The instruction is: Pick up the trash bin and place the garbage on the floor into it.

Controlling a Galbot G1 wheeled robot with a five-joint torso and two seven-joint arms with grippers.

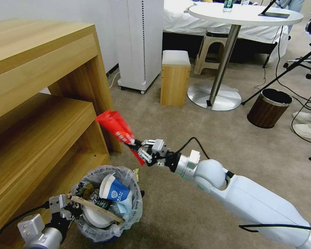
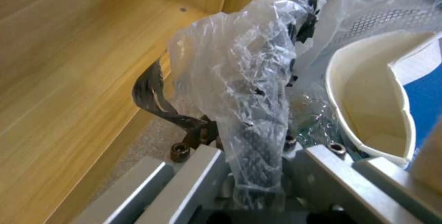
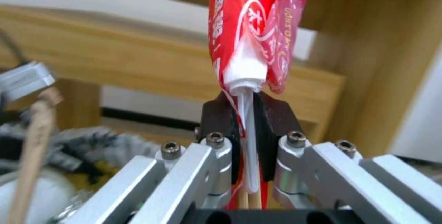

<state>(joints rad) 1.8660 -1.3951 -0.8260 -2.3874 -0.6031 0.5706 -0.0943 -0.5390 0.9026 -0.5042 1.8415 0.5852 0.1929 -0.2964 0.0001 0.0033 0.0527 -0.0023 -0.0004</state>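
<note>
The trash bin (image 1: pixel 109 204), small and blue with a crinkled plastic liner, hangs at the lower left beside the wooden shelf. My left gripper (image 1: pixel 69 206) is shut on its rim and liner (image 2: pixel 248 113). Inside it lie a blue-white paper cup (image 1: pixel 113 189), a wooden stick (image 1: pixel 96 206) and a white slipper (image 1: pixel 93 218). My right gripper (image 1: pixel 138 149) is shut on a red packet (image 1: pixel 115 128) with a white insert (image 3: pixel 246 75), held in the air above and behind the bin. The beige carpet floor (image 1: pixel 197 138) spreads around.
A wooden shelf unit (image 1: pixel 41 103) stands close on the left. Farther back are a white appliance (image 1: pixel 140 41), a small wooden stool (image 1: pixel 175 77), a round table on a metal foot (image 1: pixel 214 95), a dark brown bin (image 1: pixel 269 108), tripod legs and cables at the right.
</note>
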